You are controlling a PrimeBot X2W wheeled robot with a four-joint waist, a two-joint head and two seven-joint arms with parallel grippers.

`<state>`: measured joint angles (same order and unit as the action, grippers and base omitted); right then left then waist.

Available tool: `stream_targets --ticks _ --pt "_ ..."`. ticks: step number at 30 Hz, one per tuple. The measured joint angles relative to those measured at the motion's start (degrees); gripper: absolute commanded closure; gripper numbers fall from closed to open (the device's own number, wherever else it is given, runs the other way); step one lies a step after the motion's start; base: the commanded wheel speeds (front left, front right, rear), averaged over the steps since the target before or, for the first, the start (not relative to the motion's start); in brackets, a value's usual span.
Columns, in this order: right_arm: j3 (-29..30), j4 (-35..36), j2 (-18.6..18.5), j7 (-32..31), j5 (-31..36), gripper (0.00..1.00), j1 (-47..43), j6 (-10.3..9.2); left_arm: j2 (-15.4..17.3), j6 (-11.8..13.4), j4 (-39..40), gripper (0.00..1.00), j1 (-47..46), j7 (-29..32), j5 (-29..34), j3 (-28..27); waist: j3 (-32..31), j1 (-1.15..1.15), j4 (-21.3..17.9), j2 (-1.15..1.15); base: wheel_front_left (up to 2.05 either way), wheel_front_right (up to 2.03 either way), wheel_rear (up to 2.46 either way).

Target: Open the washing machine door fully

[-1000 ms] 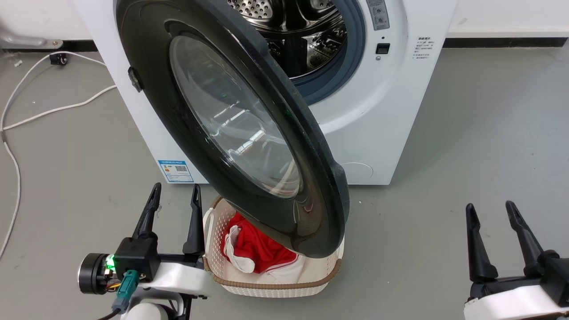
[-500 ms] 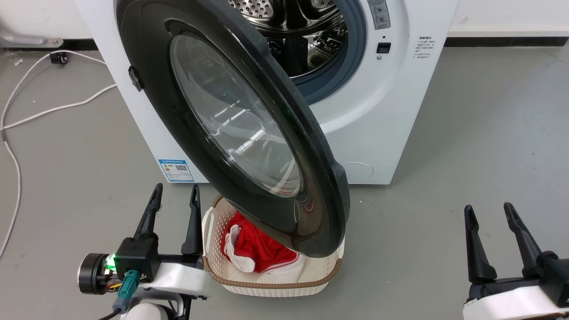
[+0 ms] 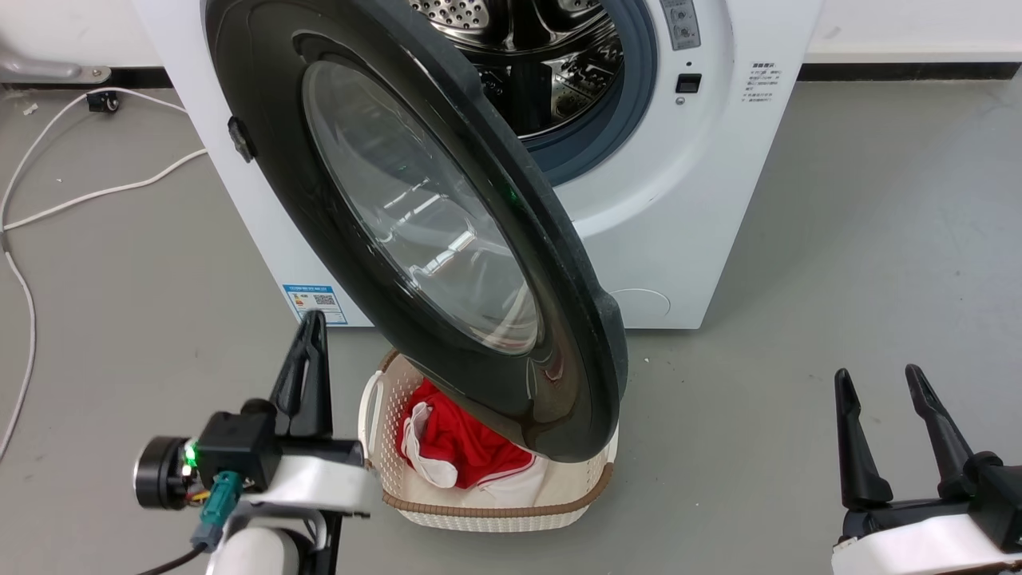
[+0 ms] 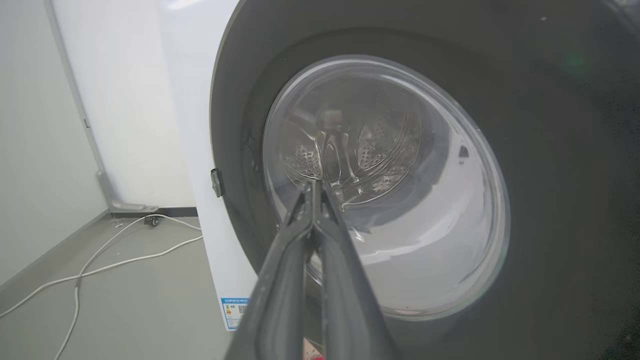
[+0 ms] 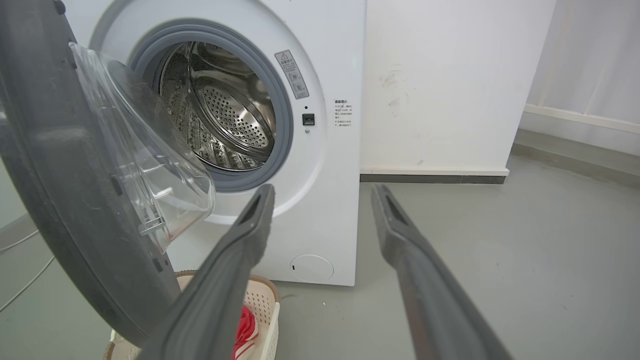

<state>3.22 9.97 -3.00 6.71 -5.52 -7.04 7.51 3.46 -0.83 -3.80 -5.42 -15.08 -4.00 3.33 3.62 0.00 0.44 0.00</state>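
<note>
The washing machine door (image 3: 263, 96), a big glossy black ring around a bulging clear window, stands swung partly out from the white machine (image 3: 679, 200), hinged on the left. Behind it the steel drum (image 3: 543, 48) is exposed. My left gripper (image 3: 313, 321) is shut on nothing, low on the floor side, just left of the door's lower edge and apart from it. In the left wrist view the closed left gripper (image 4: 313, 186) points at the door's outer glass (image 4: 400, 200). My right gripper (image 3: 876, 375) stands open at the lower right, far from the door (image 5: 50, 165); its right gripper (image 5: 322, 192) fingers frame the machine front.
A white laundry basket (image 3: 487, 515) holding red and white cloth (image 3: 459, 451) sits on the floor under the door's lower edge. White cables (image 3: 80, 196) trail over the grey floor at the left. Open floor lies to the machine's right.
My left gripper's fingers have come together from open to shut, and the wrist has turned and shifted slightly forward. The door and right gripper stay where they were.
</note>
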Motion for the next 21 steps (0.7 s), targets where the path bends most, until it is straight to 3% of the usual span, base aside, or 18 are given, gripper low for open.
stream_targets --ticks 14,21 --pt "0.45 -0.29 0.01 0.35 -0.09 0.0 0.03 0.0 1.07 1.11 12.65 1.0 -8.23 1.01 0.87 -0.23 -0.2 0.0 0.14 0.0 0.0 0.0 0.0" --pt "1.01 -0.18 0.02 0.36 -0.59 0.0 0.02 0.0 0.68 0.79 19.65 1.0 -15.13 3.43 0.88 3.19 0.0 0.0 0.19 0.0 0.0 0.0 0.0"
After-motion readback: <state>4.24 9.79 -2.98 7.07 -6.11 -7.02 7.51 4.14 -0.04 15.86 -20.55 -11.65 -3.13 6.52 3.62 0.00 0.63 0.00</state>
